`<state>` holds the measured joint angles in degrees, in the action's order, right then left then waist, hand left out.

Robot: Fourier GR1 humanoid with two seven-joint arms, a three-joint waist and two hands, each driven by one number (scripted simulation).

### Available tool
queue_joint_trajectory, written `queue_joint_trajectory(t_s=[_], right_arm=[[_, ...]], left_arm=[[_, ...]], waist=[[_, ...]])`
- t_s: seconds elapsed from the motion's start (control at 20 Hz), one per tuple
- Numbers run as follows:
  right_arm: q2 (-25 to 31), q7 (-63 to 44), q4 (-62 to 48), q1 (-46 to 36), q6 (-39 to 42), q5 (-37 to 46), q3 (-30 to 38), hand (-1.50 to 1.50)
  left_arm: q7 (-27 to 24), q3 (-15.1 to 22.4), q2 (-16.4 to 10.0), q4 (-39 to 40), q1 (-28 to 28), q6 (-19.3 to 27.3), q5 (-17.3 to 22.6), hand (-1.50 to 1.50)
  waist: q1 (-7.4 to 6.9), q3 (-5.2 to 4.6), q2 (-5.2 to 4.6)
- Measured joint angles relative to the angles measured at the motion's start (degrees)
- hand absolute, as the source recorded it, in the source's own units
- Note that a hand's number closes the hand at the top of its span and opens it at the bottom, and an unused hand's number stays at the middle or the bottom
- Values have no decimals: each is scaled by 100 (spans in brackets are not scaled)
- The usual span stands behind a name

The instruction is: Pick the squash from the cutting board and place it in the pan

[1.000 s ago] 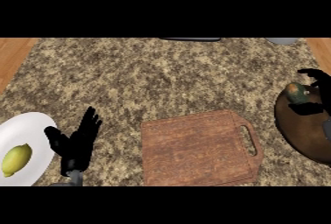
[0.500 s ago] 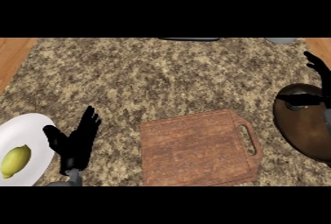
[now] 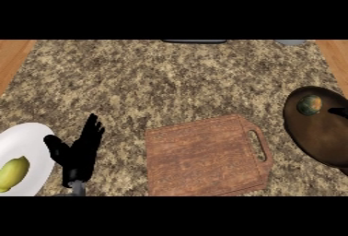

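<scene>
Plainly the squash (image 3: 312,105) lies in the pan (image 3: 325,138); left hand (image 3: 78,151) open, right hand (image 3: 339,110) unclear

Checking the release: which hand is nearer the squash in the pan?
The right hand: a sliver shows just right of the squash, over the pan. The left hand rests open left of the cutting board.

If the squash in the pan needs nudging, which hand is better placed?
Right. The right hand shows over the pan, beside the squash; the left hand rests open left of the cutting board.
</scene>
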<state>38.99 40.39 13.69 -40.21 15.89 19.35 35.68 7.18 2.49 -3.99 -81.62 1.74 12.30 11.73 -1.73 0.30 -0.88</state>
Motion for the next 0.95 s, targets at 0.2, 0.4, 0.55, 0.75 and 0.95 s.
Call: queue_joint_trajectory(t_s=[0.2,0.4,0.55,0.75,0.95], right_arm=[[376,179,-156,300,904,-221,128,-150],[632,162,-88,642,1366,-320,96,-150],[661,209,84,905,1467,-357,6,-150],[711,273,251,1239,1470,-471,-44,-150],[777,355,425,1603,1476,-610,-80,-150]], left_arm=[[-2,-29,-19,-59,142,-70,66,0],[3,-33,-3,-29,120,-13,19,0],[-53,-64,1,-13,157,-24,28,0],[-45,-140,-82,8,161,-114,78,0],[-5,-165,-77,-5,138,-67,61,0]], waist=[[25,-3,15],[82,-3,31],[119,-8,51],[139,-12,64],[166,-13,74]])
